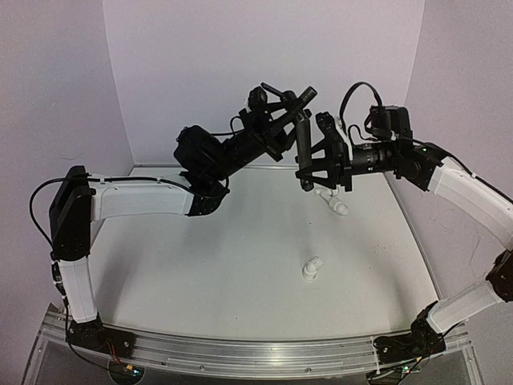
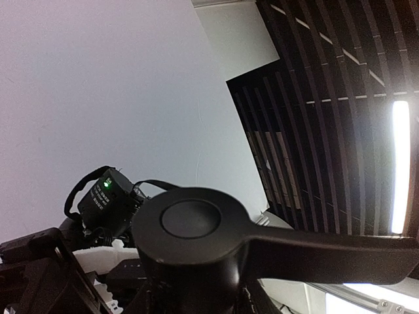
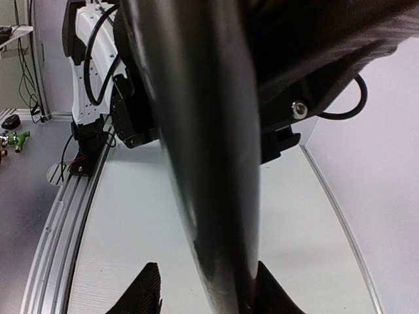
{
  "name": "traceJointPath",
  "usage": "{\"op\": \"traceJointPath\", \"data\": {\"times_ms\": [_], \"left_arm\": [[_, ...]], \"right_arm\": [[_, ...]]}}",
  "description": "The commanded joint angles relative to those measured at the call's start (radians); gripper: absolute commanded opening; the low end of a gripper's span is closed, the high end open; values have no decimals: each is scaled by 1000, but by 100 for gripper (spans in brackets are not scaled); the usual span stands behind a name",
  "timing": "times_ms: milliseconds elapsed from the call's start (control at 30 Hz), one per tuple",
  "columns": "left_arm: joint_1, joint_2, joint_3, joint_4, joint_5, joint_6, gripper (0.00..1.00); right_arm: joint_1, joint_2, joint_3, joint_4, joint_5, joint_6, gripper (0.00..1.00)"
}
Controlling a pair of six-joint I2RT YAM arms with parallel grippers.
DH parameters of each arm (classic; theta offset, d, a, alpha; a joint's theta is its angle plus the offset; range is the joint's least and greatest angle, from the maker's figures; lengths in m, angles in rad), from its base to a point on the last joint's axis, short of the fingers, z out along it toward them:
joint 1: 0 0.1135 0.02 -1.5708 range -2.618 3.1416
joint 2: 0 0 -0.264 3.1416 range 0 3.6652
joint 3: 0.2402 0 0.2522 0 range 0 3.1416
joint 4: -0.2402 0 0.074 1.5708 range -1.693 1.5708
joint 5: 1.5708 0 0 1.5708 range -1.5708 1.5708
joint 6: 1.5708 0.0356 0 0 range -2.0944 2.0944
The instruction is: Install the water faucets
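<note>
Hanging in mid-air over the desk [image 1: 240, 249], the dark faucet [image 1: 303, 148] stands upright between two raised arms. The left jaws pinch its upper end and the right jaws straddle the spout lower down. One white fitting [image 1: 333, 200] and a second fitting [image 1: 311, 269] lie loose below.

Left wrist: the faucet's round cap [image 2: 191, 219] sits low in the middle of the frame, and the jaws themselves are hidden.

Right wrist: the spout [image 3: 209, 163] runs between the fingertips [image 3: 147, 291], with a gap on one side, so these jaws are not yet clamped. If the left jaws let go early, the faucet could tip or drop. An off-centre squeeze might twist it.
</note>
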Motion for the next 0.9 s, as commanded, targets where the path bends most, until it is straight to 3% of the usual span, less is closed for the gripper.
{"op": "traceJointPath", "data": {"times_ms": [0, 233, 533, 867], "left_arm": [[-9, 0, 81, 161, 10, -49, 0], [-18, 49, 130, 248, 17, -100, 2], [-21, 138, 234, 308, 73, -189, 33], [-29, 169, 296, 324, 126, -194, 38]], "right_arm": [[11, -33, 12, -18, -59, -9, 32], [16, -36, 22, -17, -87, 13, 1], [19, -43, 55, -61, -132, -19, 0], [20, -31, 77, -72, -164, -12, 0]]}}
